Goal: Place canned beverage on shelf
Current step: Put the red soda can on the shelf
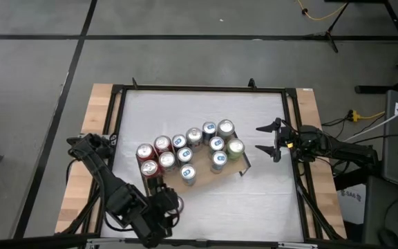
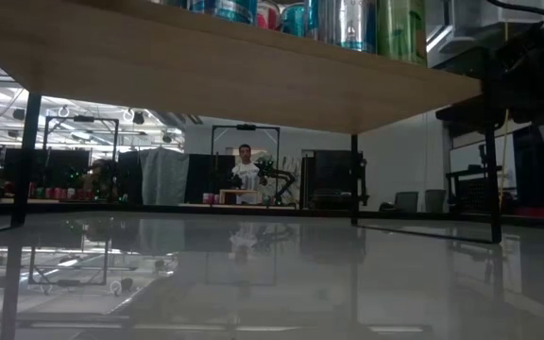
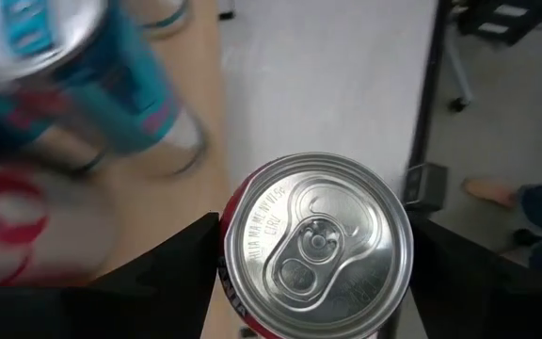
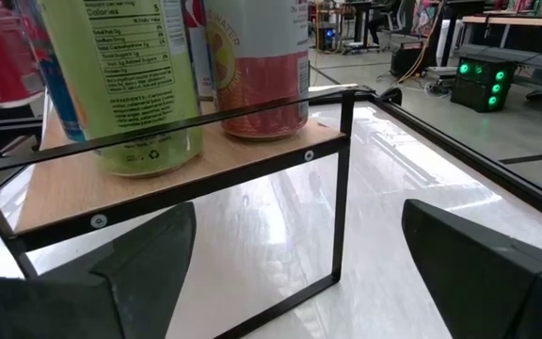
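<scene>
The left gripper (image 1: 159, 188), at about seven o'clock on the table (image 1: 268, 200), clamps a red can (image 3: 316, 247) upright just off the near-left corner of the can-crowded shelf (image 1: 231, 168), while at three o'clock the right gripper (image 1: 267, 139) waits with fingers spread, empty.

Red can (image 3: 315, 247) seen from above, silver top with pull tab, clamped between the left claw's (image 3: 313, 273) dark fingers (image 3: 172, 259) — blurred cans (image 3: 73, 85) on the wooden shelf (image 3: 158, 212) alongside, white table (image 3: 327, 80) beyond
</scene>
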Available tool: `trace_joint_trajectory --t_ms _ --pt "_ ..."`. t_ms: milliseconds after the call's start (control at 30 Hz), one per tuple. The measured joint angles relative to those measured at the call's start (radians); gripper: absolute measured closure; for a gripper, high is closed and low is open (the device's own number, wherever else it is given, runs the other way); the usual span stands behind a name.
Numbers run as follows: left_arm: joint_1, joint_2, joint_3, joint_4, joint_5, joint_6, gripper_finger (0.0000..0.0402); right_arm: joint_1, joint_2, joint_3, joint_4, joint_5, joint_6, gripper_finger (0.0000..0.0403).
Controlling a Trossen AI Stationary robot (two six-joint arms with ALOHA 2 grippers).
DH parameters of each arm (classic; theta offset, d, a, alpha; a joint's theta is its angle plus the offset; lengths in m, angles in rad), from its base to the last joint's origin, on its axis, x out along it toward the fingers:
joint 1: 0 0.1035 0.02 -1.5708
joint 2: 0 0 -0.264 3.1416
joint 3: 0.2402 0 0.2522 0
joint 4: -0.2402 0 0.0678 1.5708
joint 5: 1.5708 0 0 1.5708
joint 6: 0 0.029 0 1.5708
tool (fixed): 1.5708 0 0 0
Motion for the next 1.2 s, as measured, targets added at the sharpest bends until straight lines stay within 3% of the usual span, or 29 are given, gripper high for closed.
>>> trace_joint_trajectory --t_ms 367,667,867,1200 --pt "-0.029 -0.014 0.000 -0.104 -0.022 -0.136 0.0130 0.000 0.000 0.000 0.000 0.000 0.000 0.0036" --pt "-0.037 -0.059 0.000 -0.115 -0.088 -0.165 0.0130 0.000 0.000 0.000 0.000 0.000 0.000 0.0036" --pt "-0.038 -0.062 0.000 -0.199 -0.078 -0.187 0.0130 0.000 0.000 0.000 0.000 0.000 0.000 0.0036" --pt "-0.040 -0.063 -0.082 -0.189 -0.106 -0.227 0.0130 0.000 0.000 0.000 0.000 0.000 0.000 0.0036"
